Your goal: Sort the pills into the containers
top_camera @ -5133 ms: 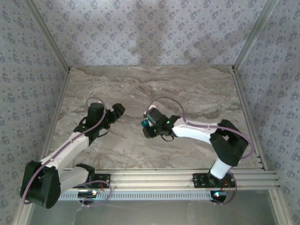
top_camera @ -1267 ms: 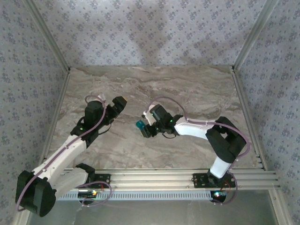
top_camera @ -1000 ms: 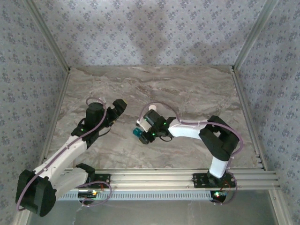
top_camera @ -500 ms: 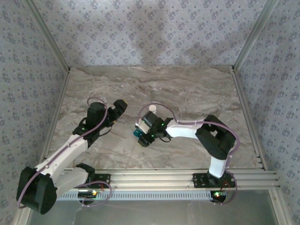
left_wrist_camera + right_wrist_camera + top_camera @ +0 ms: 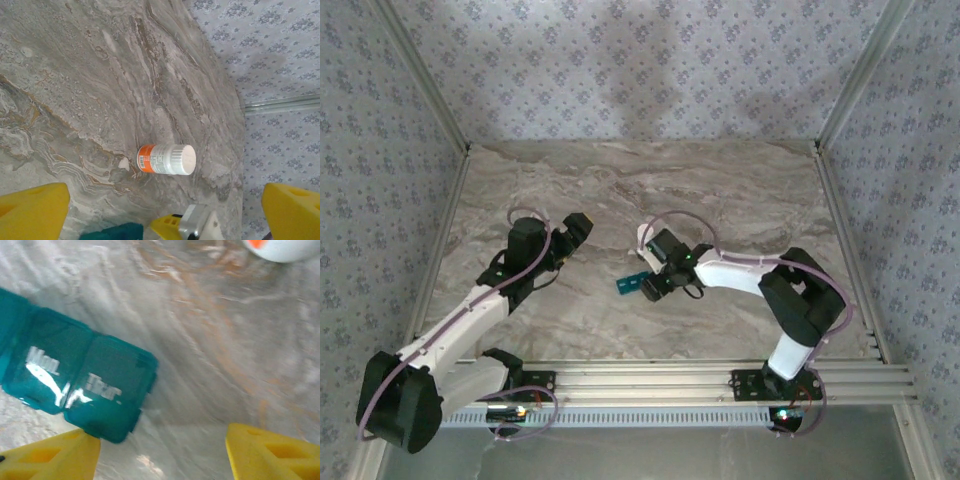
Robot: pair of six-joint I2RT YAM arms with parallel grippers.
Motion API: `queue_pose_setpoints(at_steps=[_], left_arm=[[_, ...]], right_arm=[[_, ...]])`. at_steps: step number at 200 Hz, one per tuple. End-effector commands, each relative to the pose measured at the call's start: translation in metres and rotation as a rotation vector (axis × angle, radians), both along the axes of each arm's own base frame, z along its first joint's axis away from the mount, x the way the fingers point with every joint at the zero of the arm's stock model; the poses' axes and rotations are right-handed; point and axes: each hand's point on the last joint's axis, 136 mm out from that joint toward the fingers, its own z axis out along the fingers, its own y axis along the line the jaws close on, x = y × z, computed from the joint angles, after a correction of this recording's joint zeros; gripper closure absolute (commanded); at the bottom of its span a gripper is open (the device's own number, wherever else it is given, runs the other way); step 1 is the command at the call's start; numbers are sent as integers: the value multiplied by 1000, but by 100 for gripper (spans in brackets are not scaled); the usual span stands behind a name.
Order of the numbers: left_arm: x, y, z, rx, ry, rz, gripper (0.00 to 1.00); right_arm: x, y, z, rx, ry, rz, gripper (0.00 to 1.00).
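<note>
Currently the containers (image 5: 629, 286) lie flat on the table (image 5: 740, 200), lids shut, at 9 o'clock from the right end effector (image 5: 161, 440), whose fingers stand apart and empty; the left end effector (image 5: 577, 226) gapes wide. Probably best: pin them before prising a lid, since they may skate.

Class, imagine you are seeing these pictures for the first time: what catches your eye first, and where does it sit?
The teal container strip stands out most, lying on the marbled table near its middle, close beside one of the right pincer's open yellow fingers. Next comes the white bottle with an orange band, standing a little farther back, in front of the left pincer, which is wide open.
</note>
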Motion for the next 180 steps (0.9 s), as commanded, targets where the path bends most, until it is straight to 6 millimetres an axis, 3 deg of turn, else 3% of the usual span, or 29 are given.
queue_pose_setpoints(at_steps=[1,40,76,120,180], left_arm=[[3,-1,11,37,-29,-27,2],[3,0,6,152,0,-78,2],[0,-5,-11,289,61,-184,2],[-14,-21,-36,520,101,-391,2],[-43,-40,-64,828,95,-623,2]], right_arm=[[-5,-15,14,20,22,-60,32],[-7,-23,45,187,60,-149,32],[13,-23,59,280,77,-267,31],[26,-7,52,314,119,-311,31],[26,11,34,266,135,-294,28]])
